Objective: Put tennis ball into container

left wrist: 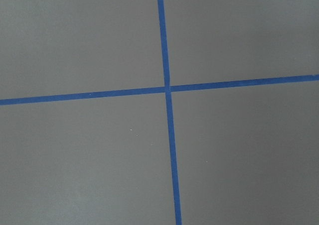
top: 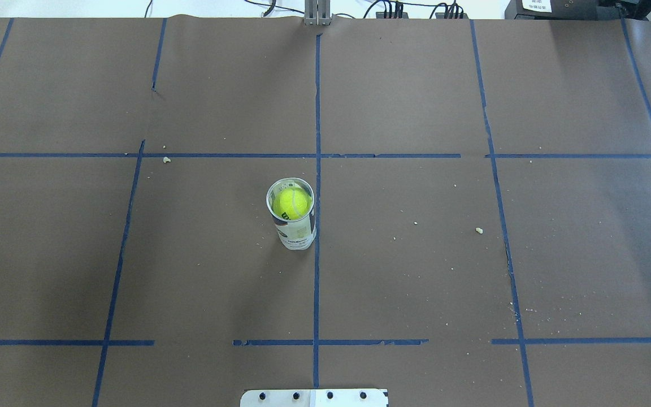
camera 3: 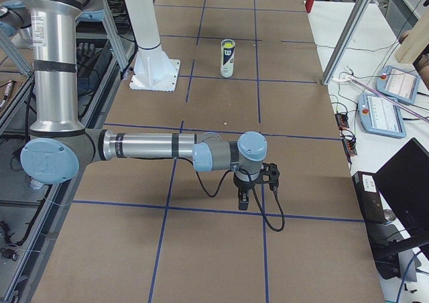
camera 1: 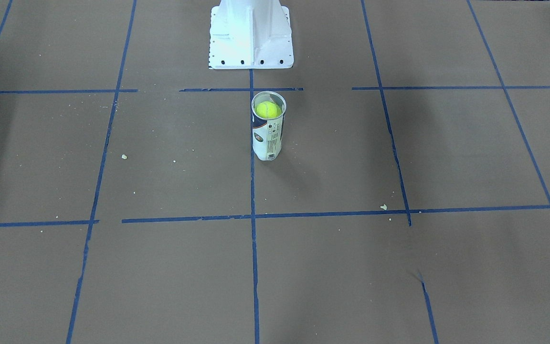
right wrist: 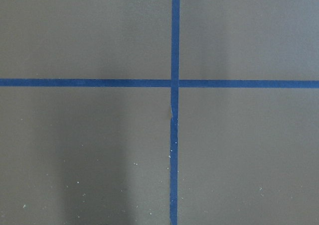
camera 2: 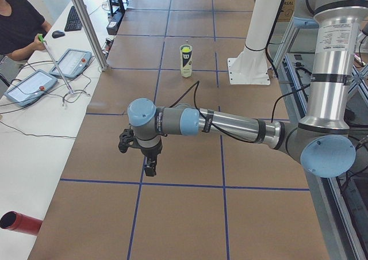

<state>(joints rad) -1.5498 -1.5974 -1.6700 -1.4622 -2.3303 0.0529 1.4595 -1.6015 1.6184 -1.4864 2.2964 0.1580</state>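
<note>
The clear container (camera 1: 268, 141) stands upright near the middle of the brown table. The yellow-green tennis ball (camera 1: 268, 110) sits inside it, just below the silvery rim, and the overhead view shows the same tennis ball (top: 292, 203) in the container (top: 296, 233). Neither arm appears in these two views. My left gripper (camera 2: 149, 169) hangs over the table far from the container (camera 2: 186, 61). My right gripper (camera 3: 242, 201) hangs likewise at the opposite end, far from the container (camera 3: 228, 59). I cannot tell whether either is open or shut. Both wrist views show only brown paper and blue tape.
The white post with a bolted foot plate stands just behind the container. Blue tape lines grid the brown paper. An operator (camera 2: 17, 24), teach pendants (camera 2: 72, 61) and a red tube (camera 2: 20, 222) are at one long side. A laptop (camera 3: 409, 182) sits beyond the table edge.
</note>
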